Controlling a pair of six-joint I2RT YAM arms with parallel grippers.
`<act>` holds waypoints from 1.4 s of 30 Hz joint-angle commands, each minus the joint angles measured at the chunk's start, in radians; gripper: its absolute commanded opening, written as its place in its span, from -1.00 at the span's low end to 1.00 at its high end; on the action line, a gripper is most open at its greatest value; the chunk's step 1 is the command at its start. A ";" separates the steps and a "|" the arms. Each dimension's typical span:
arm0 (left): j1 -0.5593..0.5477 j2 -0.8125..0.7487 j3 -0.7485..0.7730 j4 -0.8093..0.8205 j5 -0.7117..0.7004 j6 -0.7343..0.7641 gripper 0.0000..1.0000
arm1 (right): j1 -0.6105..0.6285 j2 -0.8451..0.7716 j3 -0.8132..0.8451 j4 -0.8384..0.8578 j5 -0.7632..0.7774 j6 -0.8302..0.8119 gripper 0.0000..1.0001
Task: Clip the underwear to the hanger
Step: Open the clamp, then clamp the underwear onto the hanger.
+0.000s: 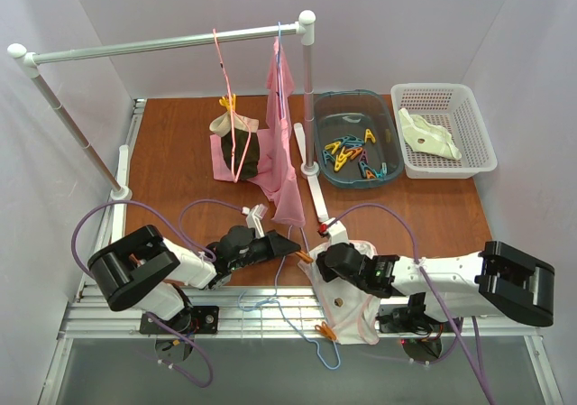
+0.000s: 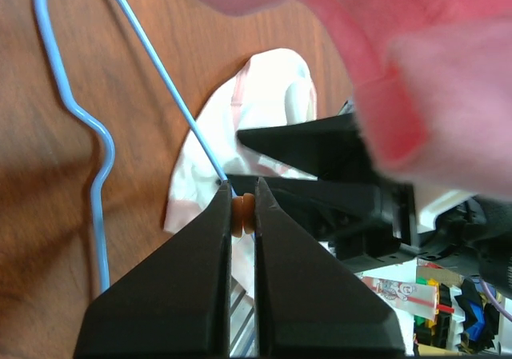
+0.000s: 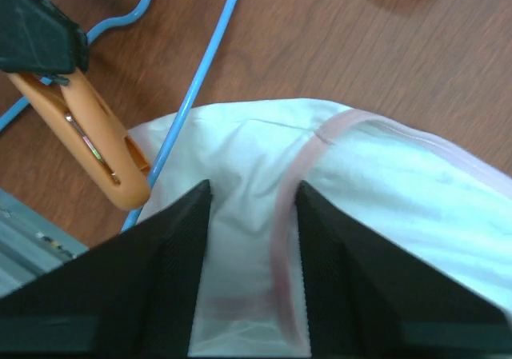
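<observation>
Our left claw [image 2: 243, 207] is pinched tight on an orange peg [image 3: 88, 139]. The peg's free end points right, at the underwear [image 3: 384, 191], just beside where the hanger [image 3: 202, 71] wire slips under the cloth (all by the table's [image 1: 180, 152] near edge). Our right claw [image 3: 252, 189] sits half wide over the underwear, so we think the left arm does the clipping.

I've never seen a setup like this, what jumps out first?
At the table's near edge lie pale underwear and a light-blue hanger. The left gripper pinches an orange clothespin there, while the right gripper hangs open above the fabric. Behind, a pink garment hangs from a white rail.
</observation>
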 commanded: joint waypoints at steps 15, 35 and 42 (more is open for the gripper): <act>0.004 -0.061 -0.008 -0.093 -0.075 0.036 -0.97 | 0.004 -0.049 0.031 -0.108 0.073 0.038 -0.97; 0.003 -0.006 -0.005 -0.004 -0.068 0.013 -0.95 | 0.004 -0.213 0.028 -0.246 0.151 0.049 -0.97; 0.001 0.010 0.003 0.033 -0.065 0.007 -0.92 | 0.004 -0.260 0.026 -0.269 0.162 0.045 -0.97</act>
